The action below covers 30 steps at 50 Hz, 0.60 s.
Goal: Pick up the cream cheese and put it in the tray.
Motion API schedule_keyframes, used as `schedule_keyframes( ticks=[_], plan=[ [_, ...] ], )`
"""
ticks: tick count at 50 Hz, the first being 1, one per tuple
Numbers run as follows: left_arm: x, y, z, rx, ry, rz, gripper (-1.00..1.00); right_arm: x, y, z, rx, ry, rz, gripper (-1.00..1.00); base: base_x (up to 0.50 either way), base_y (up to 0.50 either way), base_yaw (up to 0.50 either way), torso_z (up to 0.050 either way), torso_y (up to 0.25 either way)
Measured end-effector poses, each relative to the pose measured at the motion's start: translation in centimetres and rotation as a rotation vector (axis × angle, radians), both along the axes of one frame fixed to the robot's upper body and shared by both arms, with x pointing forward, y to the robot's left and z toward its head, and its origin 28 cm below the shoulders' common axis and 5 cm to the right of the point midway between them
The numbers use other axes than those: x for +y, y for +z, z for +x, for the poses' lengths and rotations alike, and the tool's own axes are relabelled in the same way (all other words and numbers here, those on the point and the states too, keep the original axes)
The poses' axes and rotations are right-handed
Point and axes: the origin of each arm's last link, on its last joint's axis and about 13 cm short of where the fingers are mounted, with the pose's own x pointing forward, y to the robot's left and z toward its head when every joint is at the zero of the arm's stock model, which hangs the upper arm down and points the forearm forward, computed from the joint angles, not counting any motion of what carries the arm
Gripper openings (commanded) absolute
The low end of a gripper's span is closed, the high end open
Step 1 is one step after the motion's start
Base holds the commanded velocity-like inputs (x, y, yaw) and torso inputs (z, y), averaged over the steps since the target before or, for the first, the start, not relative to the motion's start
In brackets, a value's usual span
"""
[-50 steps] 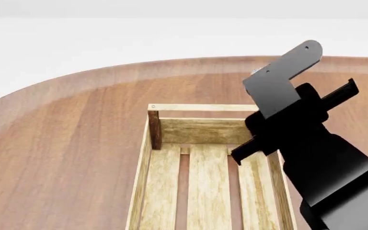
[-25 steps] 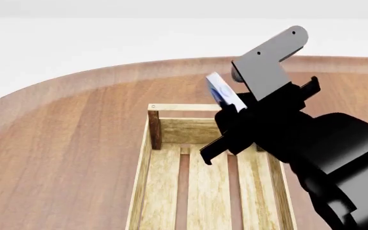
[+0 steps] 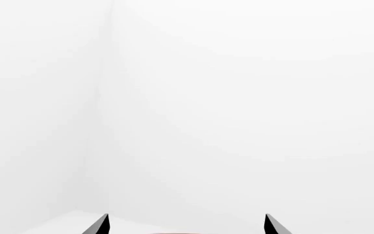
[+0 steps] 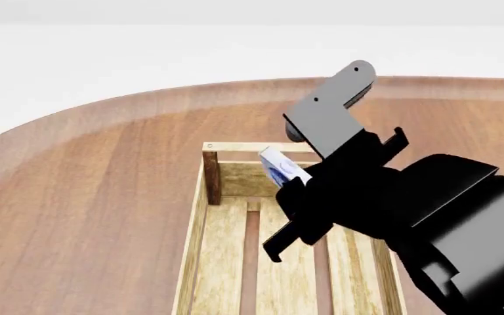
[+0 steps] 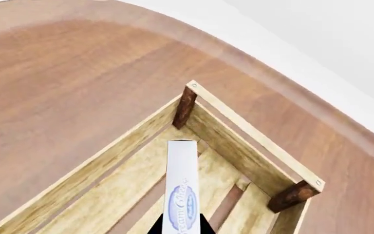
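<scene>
One cream cheese (image 5: 181, 195) logo (wrist view)

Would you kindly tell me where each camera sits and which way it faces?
Head view: on the head, looking down at the table; right gripper holds the cream cheese over the tray.
Left wrist view: faces blank white; left gripper fingertips only.
Right wrist view: looks down into the tray; cream cheese edge-on.
Head and right wrist views share both.

White cream cheese (image 5: 181, 187) with a blue oval logo; pale slatted tray (image 5: 109, 168) with dark brown posts; reddish-brown wood-grain surface (image 4: 103, 190); black right gripper (image 4: 309, 197).
</scene>
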Motion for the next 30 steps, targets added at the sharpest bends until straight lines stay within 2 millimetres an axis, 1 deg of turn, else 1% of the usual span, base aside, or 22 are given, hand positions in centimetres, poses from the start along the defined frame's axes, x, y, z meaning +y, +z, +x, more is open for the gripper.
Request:
schedule_keyframes(
  ticks=[8,30],
  plan=[
    [-0.05,-0.01,0.00,0.000,-0.002,0.001,1.00,0.23,-0.05,0.05,0.048,0.019,-0.034,-1.00,0.00,0.00,0.00,0.001,0.000],
    [-0.16,-0.08,0.02,0.004,-0.006,0.007,1.00,-0.08,0.25,0.49,0.112,-0.026,-0.065,-1.00,0.00,0.00,0.00,0.000,0.000]
  ],
)
